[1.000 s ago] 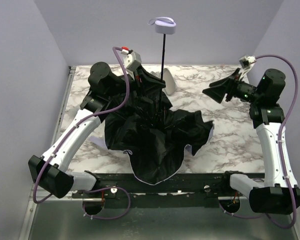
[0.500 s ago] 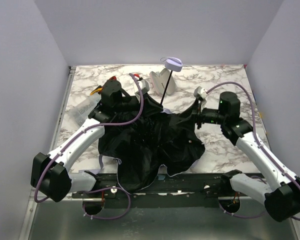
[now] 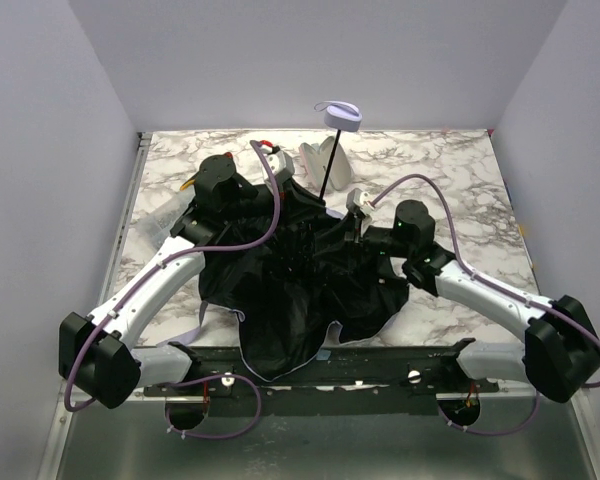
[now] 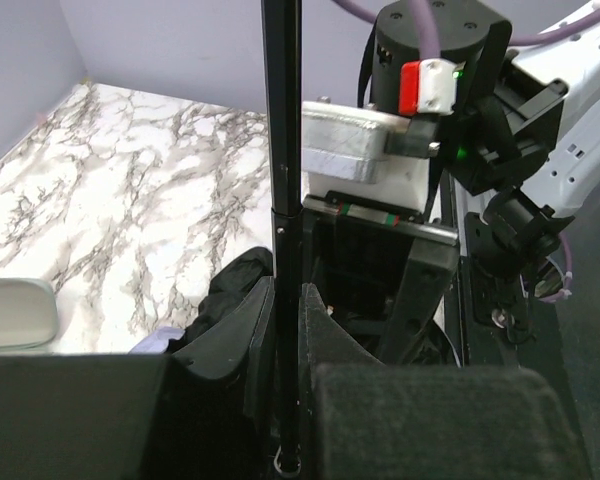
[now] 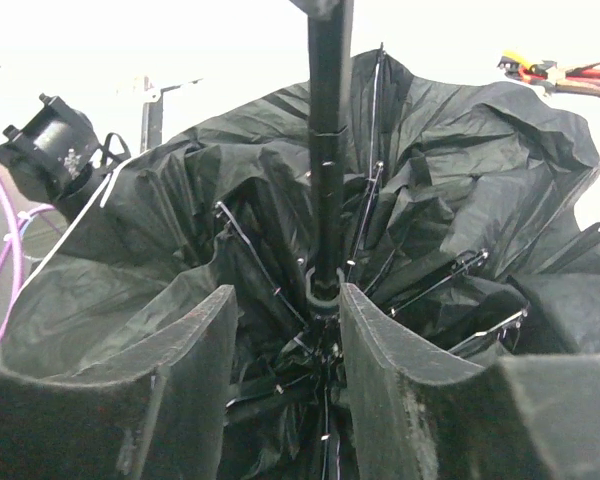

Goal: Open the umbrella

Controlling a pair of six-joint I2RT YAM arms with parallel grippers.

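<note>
The umbrella lies canopy-down on the marble table, its black inside (image 3: 300,290) facing up and partly spread. Its thin black shaft (image 3: 326,170) rises, tilted, to the pale lavender handle (image 3: 339,115). My left gripper (image 3: 283,192) is shut on the shaft (image 4: 283,250), which runs between its pads (image 4: 330,340). My right gripper (image 3: 346,226) is open, its jaws on either side of the shaft's base. In the right wrist view the gripper (image 5: 285,300) straddles the runner ring (image 5: 323,290) amid the ribs without touching it.
Red-and-yellow pliers (image 3: 188,184) lie at the back left, also in the right wrist view (image 5: 555,72). A clear plastic box (image 3: 158,222) sits left of the canopy. A pale object (image 3: 325,160) stands behind the shaft. Walls close in on three sides.
</note>
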